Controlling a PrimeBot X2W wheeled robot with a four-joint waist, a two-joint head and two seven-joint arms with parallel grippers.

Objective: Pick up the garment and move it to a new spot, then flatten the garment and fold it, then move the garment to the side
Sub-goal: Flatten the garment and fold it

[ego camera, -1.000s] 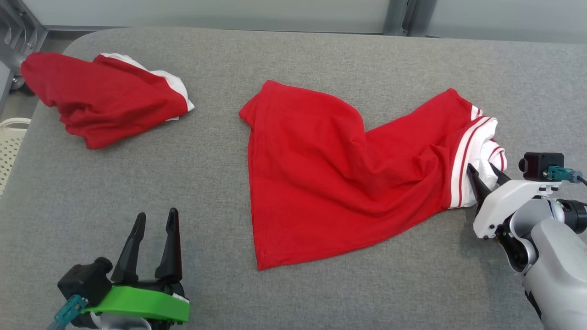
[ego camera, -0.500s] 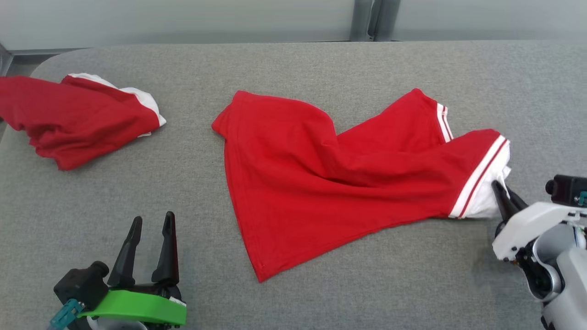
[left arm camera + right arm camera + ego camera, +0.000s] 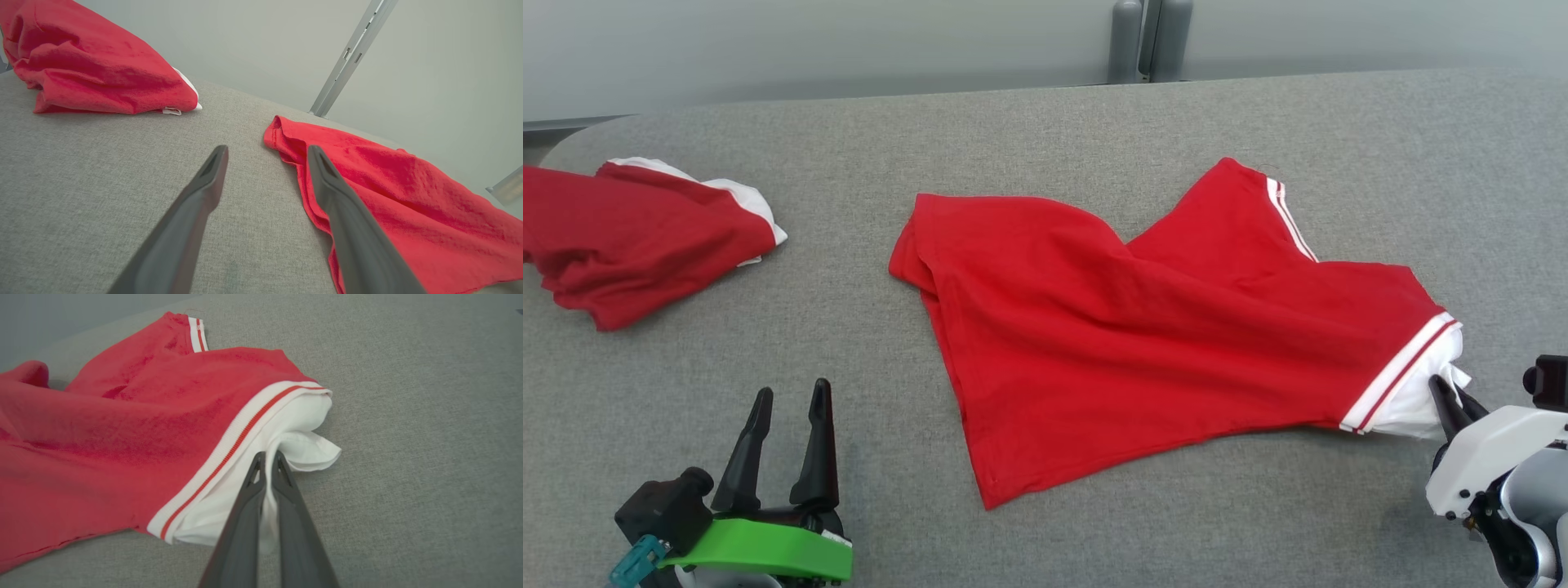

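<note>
Garment (image 3: 1143,343) pinched at its white end, left gripper (image 3: 792,388) just hanging out

Head view first: the garment is the big red one lying mostly spread out in the middle of the grey surface (image 3: 1045,131), a bit rumpled. One striped sleeve end pokes up toward the far side. Its white edge (image 3: 1409,400) is down at the lower right, and that's where the right gripper (image 3: 1450,392) has it, fingers closed together on the white cloth. The left gripper sits at the lower left with its fingers spread apart, holding nothing, well apart from the garment. A second red garment (image 3: 637,237) is bunched up at the far left of the surface.

Left wrist view: the left gripper (image 3: 267,149) has both fingers wide apart, hovering low over bare surface (image 3: 81,183). The garment (image 3: 408,192) lies to the right with its hem passing behind the right-hand finger. The second red garment (image 3: 94,69) is a heap at the upper left, and a metal post (image 3: 347,57) stands against the pale wall behind.

Right wrist view: best look at the grip. The right gripper (image 3: 269,454) is clamped on a fold of the white edge (image 3: 302,416), next to the red-and-white striped band. The rest of the garment (image 3: 122,428) trails off to the left across the surface (image 3: 408,437).
</note>
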